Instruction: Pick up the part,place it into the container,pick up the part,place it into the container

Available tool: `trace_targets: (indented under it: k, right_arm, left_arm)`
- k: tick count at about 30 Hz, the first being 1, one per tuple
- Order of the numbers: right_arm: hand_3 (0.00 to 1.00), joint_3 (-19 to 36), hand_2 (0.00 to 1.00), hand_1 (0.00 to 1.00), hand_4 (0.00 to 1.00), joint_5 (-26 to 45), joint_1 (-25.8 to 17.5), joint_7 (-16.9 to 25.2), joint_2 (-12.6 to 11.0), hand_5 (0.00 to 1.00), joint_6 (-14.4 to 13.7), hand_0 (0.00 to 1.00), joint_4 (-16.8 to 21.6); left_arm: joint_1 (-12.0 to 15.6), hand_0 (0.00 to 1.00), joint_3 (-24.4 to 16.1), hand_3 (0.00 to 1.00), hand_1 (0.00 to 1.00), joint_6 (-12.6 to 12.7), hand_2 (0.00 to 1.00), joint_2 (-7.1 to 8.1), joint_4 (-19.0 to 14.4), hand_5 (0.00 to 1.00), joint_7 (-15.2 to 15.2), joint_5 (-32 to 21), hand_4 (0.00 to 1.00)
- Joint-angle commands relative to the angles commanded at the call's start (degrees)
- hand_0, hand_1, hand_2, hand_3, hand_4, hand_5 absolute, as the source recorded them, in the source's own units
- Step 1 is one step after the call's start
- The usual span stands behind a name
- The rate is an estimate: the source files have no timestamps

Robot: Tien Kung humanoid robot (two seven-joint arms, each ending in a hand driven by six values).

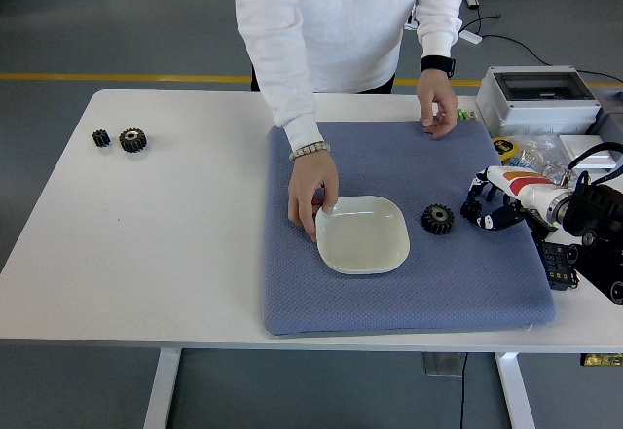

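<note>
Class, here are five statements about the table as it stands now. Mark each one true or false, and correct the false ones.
1. A black gear lies on the blue mat between the white dish and the robot's right hand. True.
2. The gear already sits inside the dish. False: the dish holds nothing and the gear lies beside it on the mat.
3. A person's hand grips the dish's left rim. True.
4. Two more gears sit on the bare table at the far left. True.
5. The right hand is closed around the gear. False: its fingers are curled, but it is apart from the gear and holds nothing.
</note>
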Motion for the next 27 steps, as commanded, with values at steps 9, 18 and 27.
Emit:
trace_targets:
  k: [9,18,27]
  right_arm:
    - [0.543,-0.24,0.644,0.552,0.787,0.41,-0.05,0.87,-0.02,0.135,-0.58,0.399,0.23]
    - [0.475,-0.06,0.507,0.463,0.735,1.01,0.02,1.41,-0.49,0.126,-1.02,0.308,0.42]
    - [0.474,-0.24,0.499,0.452,0.729,1.51,-0.21,1.61,-0.57,0.124,-1.00,0.288,0.67]
  left_arm:
    - [-0.14,0.740,0.00,0.620,0.714,0.01,0.751,0.05,0.00,0.706,-0.02,0.07,0.761]
    - [-0.15,0.740,-0.48,0.619,0.714,0.07,0.751,0.03,0.00,0.704,0.09,0.54,0.759]
    - [-0.29,0.740,-0.33,0.619,0.715,0.07,0.751,0.03,0.00,0.704,0.06,0.42,0.759]
